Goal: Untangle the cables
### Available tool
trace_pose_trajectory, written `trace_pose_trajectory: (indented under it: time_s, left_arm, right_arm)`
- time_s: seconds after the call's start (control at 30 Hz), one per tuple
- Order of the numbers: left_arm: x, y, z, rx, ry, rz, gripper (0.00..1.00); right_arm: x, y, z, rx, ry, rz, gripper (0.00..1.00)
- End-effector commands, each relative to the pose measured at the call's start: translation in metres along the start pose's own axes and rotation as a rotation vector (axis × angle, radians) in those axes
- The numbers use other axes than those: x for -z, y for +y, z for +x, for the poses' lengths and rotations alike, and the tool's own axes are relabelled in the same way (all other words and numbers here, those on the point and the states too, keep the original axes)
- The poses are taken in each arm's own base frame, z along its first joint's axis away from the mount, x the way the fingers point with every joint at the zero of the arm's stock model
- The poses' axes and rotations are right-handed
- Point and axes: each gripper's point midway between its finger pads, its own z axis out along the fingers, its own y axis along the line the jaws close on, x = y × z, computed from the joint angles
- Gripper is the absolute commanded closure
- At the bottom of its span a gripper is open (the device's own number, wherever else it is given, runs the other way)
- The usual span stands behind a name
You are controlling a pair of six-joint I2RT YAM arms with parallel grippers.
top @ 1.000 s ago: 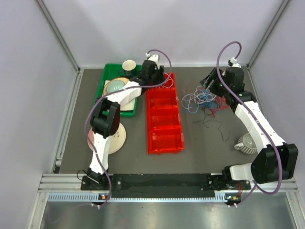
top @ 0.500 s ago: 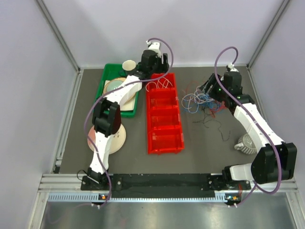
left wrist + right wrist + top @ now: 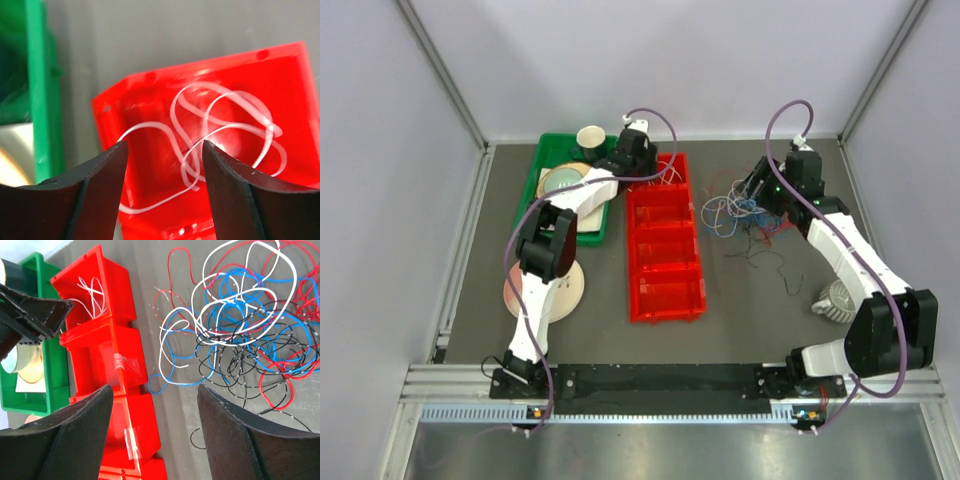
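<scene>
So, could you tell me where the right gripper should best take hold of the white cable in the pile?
Probably the loop of the white cable nearest the red bins, which lies at the edge of the pile. Come down from above with the right gripper astride the strand; deeper in the tangle, more cables cross it.

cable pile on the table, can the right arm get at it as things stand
Probably yes. The right gripper is open, well above the cables, which lie loose on the table with nothing over them.
</scene>
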Motion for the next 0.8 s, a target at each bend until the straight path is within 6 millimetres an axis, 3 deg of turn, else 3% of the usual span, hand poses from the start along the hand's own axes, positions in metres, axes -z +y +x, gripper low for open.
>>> trace_pose_trajectory:
  time_s: [0.0,0.33,0.77]
  left_arm:
    - [0.036,0.012,-0.037,0.016,-0.075,-0.091,0.34]
    - [0.036,0.033,-0.022,-0.104,-0.054,-0.278,0.37]
    - [0.027,0.043,-0.005,0.044,-0.005,-0.238,0.41]
  right_arm:
    - [-0.002,0.007,-0.009,0.006,-0.015,-0.034,0.32]
    - [-0.004,0.006,-0.005,-0.004,-0.002,-0.032,0.33]
    - [-0.006,0.008,0.0,-0.012,0.021,-0.048,0.35]
